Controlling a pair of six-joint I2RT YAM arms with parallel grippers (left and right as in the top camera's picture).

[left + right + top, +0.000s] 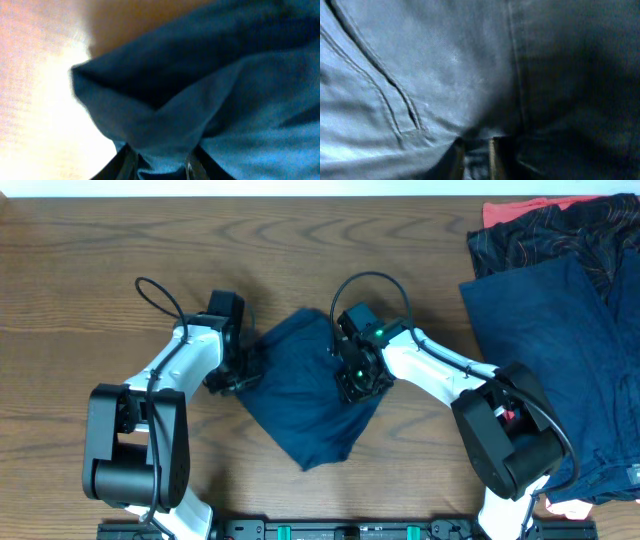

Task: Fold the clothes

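Observation:
A pair of dark navy shorts (300, 395) lies bunched at the middle of the table. My left gripper (243, 370) is part open at its left edge; the left wrist view shows a cloth fold (165, 115) between the fingers (160, 165). My right gripper (352, 375) is opening at the shorts' right edge; the right wrist view shows seamed navy cloth (445, 75) between the narrow fingers (476, 157). A pile of more clothes (560, 370) lies at the right: navy cloth, a black patterned piece (560, 235) and a coral-red one (510, 213).
The wooden table (100, 260) stretches to the left and back. A coral-red bit of cloth (568, 507) shows at the pile's front edge. The arm bases stand at the front edge.

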